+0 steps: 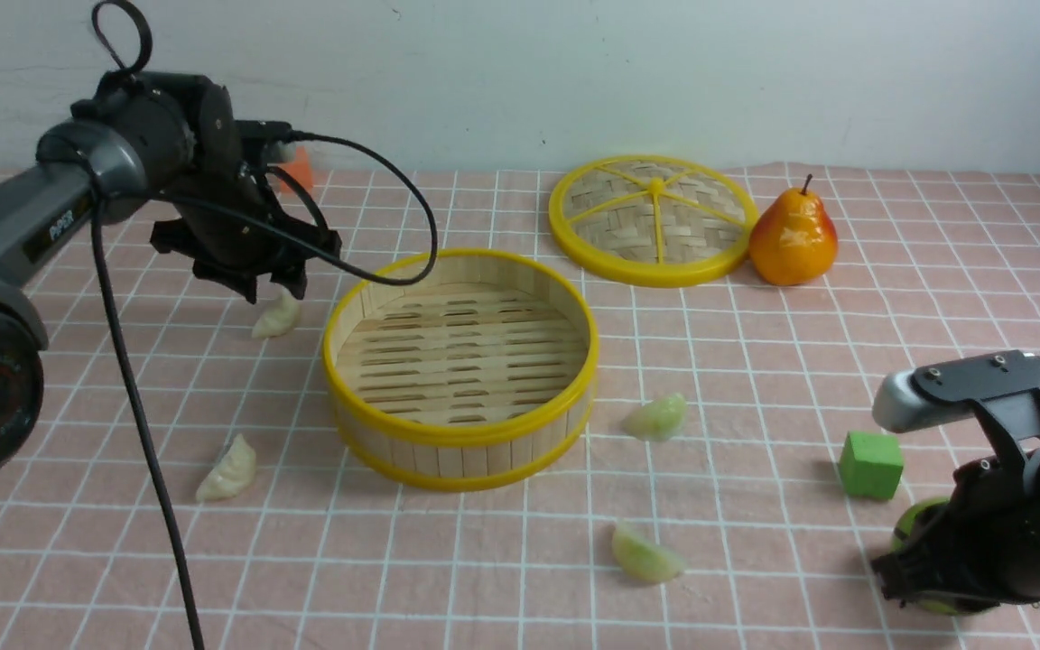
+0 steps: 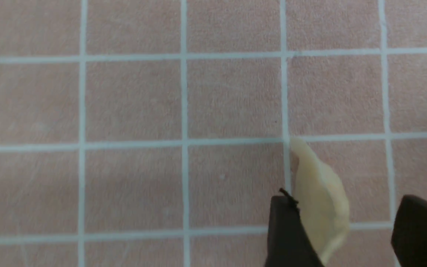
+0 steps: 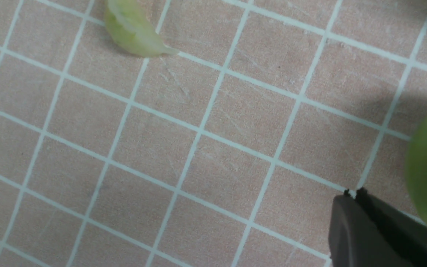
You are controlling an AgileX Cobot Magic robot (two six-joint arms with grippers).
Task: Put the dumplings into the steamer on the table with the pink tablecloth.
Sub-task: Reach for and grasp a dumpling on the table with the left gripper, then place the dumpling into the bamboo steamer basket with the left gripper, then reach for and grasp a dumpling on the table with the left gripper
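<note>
Left hand (image 1: 272,291) wide astride a cream dumpling (image 2: 321,196), the gap clear in the wrist view

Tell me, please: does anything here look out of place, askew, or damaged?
Nothing looks broken or spilled. The steamer stands upright but empty, and its lid lies behind it, beside a pear. Four dumplings lie scattered on the cloth around it. The open left gripper straddles the far cream one.
</note>
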